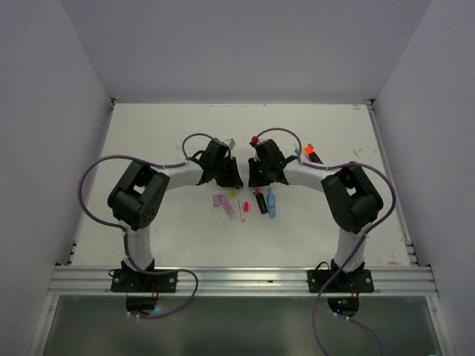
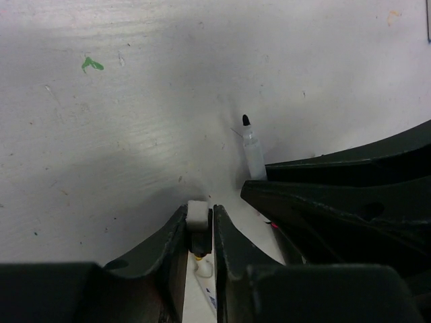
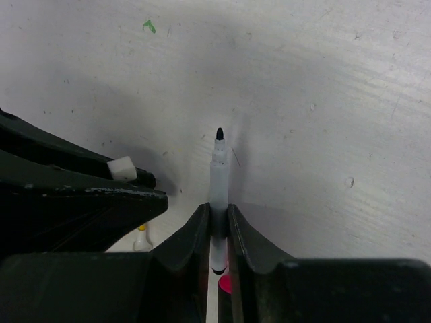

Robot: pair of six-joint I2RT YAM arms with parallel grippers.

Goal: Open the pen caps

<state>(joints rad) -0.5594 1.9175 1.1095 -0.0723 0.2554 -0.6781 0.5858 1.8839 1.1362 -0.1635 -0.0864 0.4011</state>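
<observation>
**Top external and wrists: white cap off the white pen, each clamped**

Top external: the two arms bent inward and faced each other tip to tip over the middle of the table. The wrists and their cameras covered the fingertips, so nothing held could be seen from above.

Left wrist: left gripper was clenched on the white cap, with its square white end poking out past the fingertips and a dark part below it. The right gripper's dark fingers filled the right side of that view and hid the lower barrel of the pen. Only the pen's black tip and pale neck showed.

Right wrist: right gripper was squeezed tight on the white pen's barrel. The bare black tip pointed away from the camera, above the table. The left gripper's fingers blocked the left side, with the cap at their end, beside the pen but not touching it.

A green mark sat on the table further out.

Loose on the table just near of the grippers:
- lilac cap
- pink highlighter
- small yellow cap
- slim pen
- black marker with a red end
- blue highlighter

An orange-capped marker lay further back on the right, half behind the right arm
</observation>
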